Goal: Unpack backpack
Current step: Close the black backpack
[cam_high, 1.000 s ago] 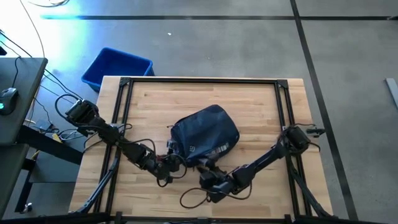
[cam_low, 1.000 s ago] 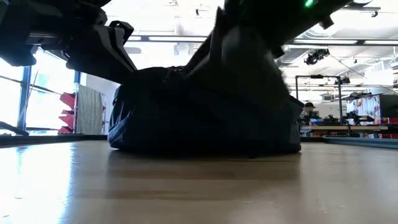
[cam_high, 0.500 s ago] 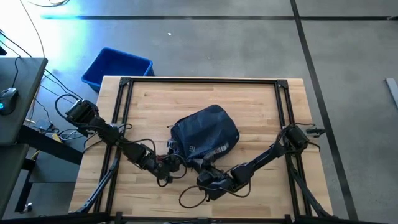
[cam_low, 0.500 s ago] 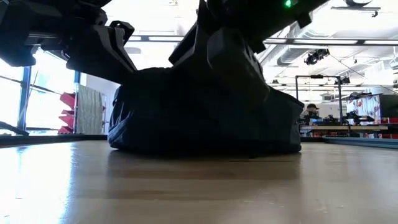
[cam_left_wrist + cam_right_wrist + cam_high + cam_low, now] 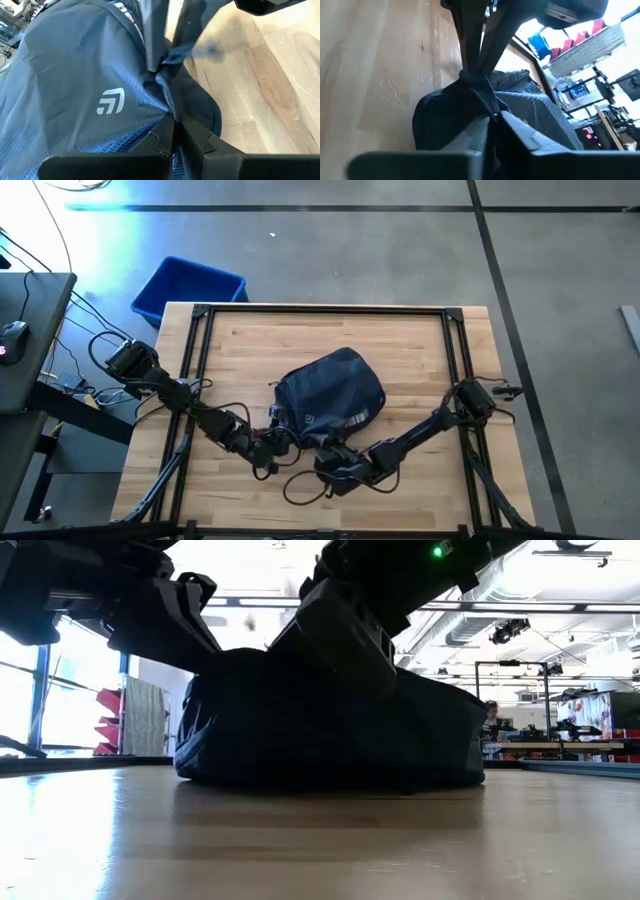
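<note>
Navy soft fabric backpack (image 5: 330,397) lies slumped near the middle of the pale wooden worktop (image 5: 400,340). White logo (image 5: 111,101) on its front: three stacked slanting bars with a rounded corner, no letters readable. In the high view the long axis runs diagonally, from the near-left end, where both pincers meet it, up to the far-right. Striped paler patch shows on its near-right flank. Left pincer (image 5: 175,131) is fully closed, pinching a fold of the bag's fabric at the near-left end. Right pincer (image 5: 490,117) is likewise closed on a bunched peak of dark fabric just beside it. Bright blue rigid plastic bin (image 5: 187,288) sits on the floor off the worktop's far-left corner.
</note>
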`<state>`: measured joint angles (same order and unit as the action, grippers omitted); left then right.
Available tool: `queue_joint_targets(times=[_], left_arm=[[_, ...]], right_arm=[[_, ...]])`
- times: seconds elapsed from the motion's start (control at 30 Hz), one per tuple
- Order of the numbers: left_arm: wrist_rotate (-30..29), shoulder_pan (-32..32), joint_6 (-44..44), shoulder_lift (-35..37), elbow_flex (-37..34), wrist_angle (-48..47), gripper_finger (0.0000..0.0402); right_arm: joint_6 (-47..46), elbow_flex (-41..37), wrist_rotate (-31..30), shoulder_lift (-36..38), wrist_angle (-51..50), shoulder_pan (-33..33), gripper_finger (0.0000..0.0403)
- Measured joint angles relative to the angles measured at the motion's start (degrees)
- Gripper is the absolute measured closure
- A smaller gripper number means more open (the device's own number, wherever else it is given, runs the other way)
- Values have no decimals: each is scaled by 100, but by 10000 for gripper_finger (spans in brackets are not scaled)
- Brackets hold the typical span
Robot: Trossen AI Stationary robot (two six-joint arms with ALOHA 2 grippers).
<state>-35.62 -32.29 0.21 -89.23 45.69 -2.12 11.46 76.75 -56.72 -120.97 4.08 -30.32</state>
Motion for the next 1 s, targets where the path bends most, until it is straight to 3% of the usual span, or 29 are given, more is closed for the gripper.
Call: queue_joint_targets(times=[0.13,0.63,0.83,1.0], left_arm=[[-24,2,0,0,17,-40,401],[-57,-5,45,7,11,-949,401],[-382,-213,276,2,0,-1624,401],[-1050,-259,-697,0,-7,-3041,401]], right_arm=[[-359,0,-361,9,39,-92,397],[-1630,0,-278,262,-22,-295,403],[-2685,0,-285,268,-880,-177,403],[-3696,0,-357,420,-2011,-211,403]])
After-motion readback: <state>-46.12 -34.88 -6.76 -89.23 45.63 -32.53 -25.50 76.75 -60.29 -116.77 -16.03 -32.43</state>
